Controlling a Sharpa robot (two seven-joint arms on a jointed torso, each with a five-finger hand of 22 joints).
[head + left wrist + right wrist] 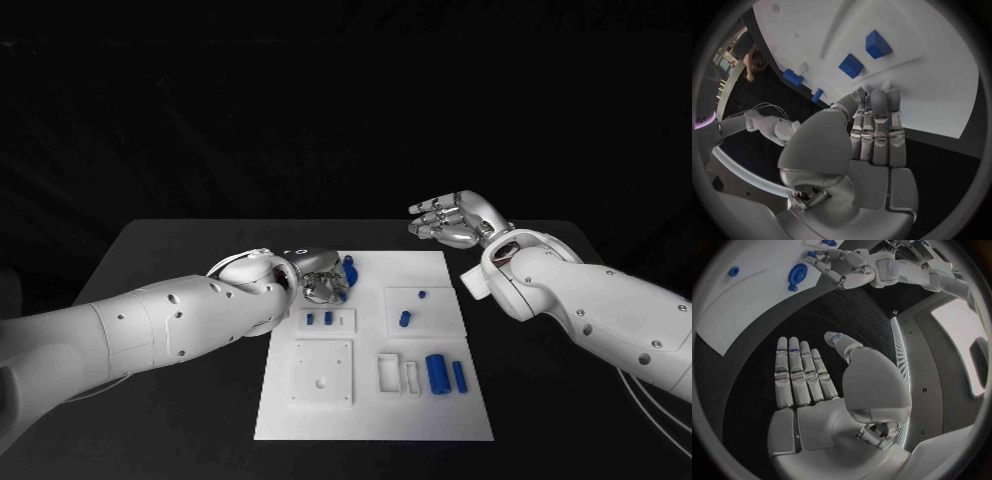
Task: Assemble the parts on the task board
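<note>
The white task board [433,415] lies in the middle of the black table. My left hand [323,286] is at the board's far left corner, its fingers [878,120] closed on a small blue part. A round blue part [349,270] lies just beside it. Two small blue parts [317,319] stand in a slot close to the hand, and they also appear as blue blocks [864,54]. My right hand [454,220] hovers off the board's far right corner, with flat, empty fingers [801,372].
More blue parts rest mid-board [405,320] and near the front right [447,375], beside a white bracket [389,372]. A square white plate [322,372] lies at the front left. Black table [173,250] borders the board on both sides.
</note>
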